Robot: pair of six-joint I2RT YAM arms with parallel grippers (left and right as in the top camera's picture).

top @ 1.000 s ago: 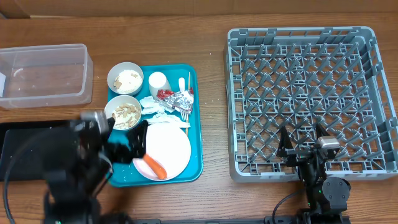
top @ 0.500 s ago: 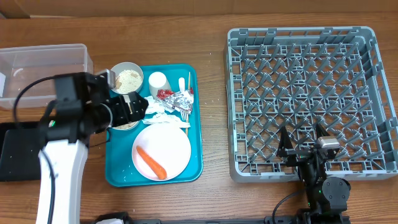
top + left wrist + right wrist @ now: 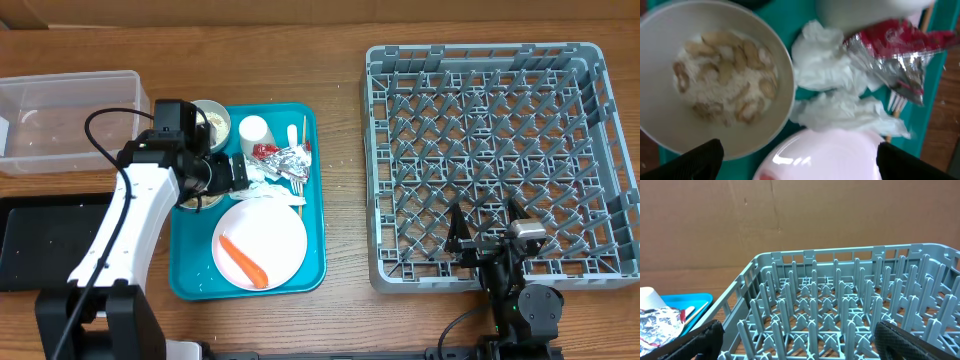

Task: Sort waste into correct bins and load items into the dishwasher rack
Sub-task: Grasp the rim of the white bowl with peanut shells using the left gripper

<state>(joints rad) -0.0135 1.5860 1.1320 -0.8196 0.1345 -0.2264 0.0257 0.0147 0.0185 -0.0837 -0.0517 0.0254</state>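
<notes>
While the right claw (image 3: 485, 228) hung spread over the large square grey plastic rack (image 3: 490, 110), the teal tray (image 3: 312, 255) held a pale pink round plate (image 3: 280, 230) with an orange carrot (image 3: 243, 260), a white bowl (image 3: 657, 100) of beige scraps (image 3: 725, 85), and crumpled white napkins (image 3: 835, 95) (beneath the parted left claw (image 3: 797, 162)).

White bowls (image 3: 215, 122): two. Cup (image 3: 254, 131): one. Pink plate (image 3: 268, 238): one. Carrot (image 3: 243, 260): one. Crumpled napkins (image 3: 826, 62): two. Foil wrapper (image 3: 285, 157): one. Fork (image 3: 897, 102): one. Teal tray (image 3: 313, 250): one. Black tray (image 3: 30, 245): one. Clear tub (image 3: 70, 120): one. Dish rack (image 3: 480, 130): one.
</notes>
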